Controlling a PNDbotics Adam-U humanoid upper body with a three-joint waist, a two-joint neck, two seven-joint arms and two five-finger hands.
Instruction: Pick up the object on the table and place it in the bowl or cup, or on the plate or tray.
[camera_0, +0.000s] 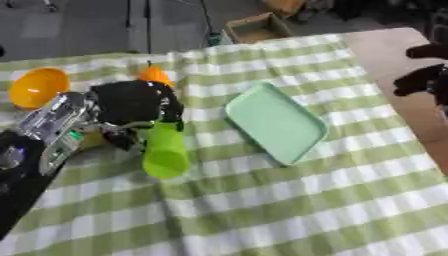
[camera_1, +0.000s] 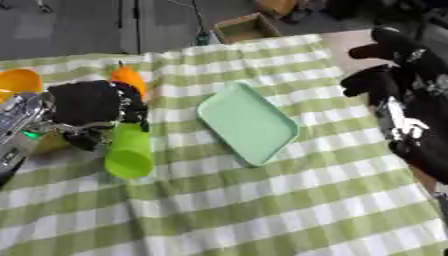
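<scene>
My left hand (camera_0: 133, 106) comes in from the left, fingers curled round the top of a bright green cup (camera_0: 164, 150) that points down and toward me, just above the checked cloth. Behind the hand peeks a small orange object (camera_0: 154, 75). An orange bowl (camera_0: 38, 87) sits at the far left. A pale green tray (camera_0: 276, 121) lies flat in the middle of the table, to the right of the cup. My right hand (camera_1: 385, 75) hovers at the right edge over bare table, fingers spread open, holding nothing.
A green and white checked cloth (camera_0: 289, 200) covers most of the table, whose bare brown top (camera_0: 394, 47) shows at the far right. A cardboard box (camera_0: 255, 28) stands on the floor beyond the far edge.
</scene>
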